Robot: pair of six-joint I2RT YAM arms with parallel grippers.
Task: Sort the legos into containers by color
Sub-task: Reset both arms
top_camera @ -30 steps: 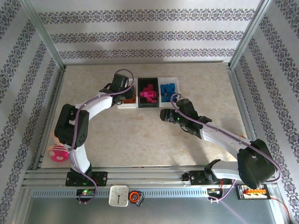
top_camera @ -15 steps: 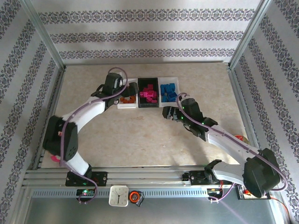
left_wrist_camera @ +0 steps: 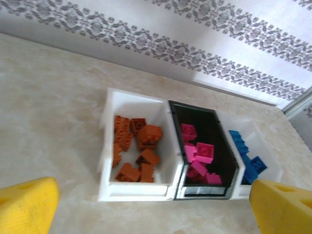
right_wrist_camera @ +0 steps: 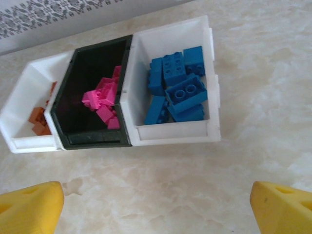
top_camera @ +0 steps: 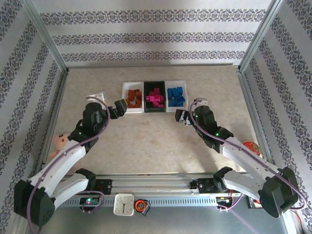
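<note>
The left gripper [left_wrist_camera: 153, 212] held its jaws wide apart, empty; ahead of them sat the containers [left_wrist_camera: 136, 191], orange-brown legos [left_wrist_camera: 134, 148] in the leftmost. The right gripper [right_wrist_camera: 156, 207] gaped empty too, blue legos [right_wrist_camera: 178, 90] binned just beyond its jaws.

left pincer [top_camera: 119, 106] agape, right pincer [top_camera: 181, 116] agape

On the tabletop [top_camera: 156, 141], the left white container [top_camera: 125, 100] holds orange-brown legos [top_camera: 132, 96], the black container [top_camera: 146, 100] pink legos [top_camera: 155, 97], and the right white container [top_camera: 185, 95] blue legos [top_camera: 176, 95]. The left hand [top_camera: 119, 106] and the right hand [top_camera: 181, 116] are near the row's front corners.
</note>
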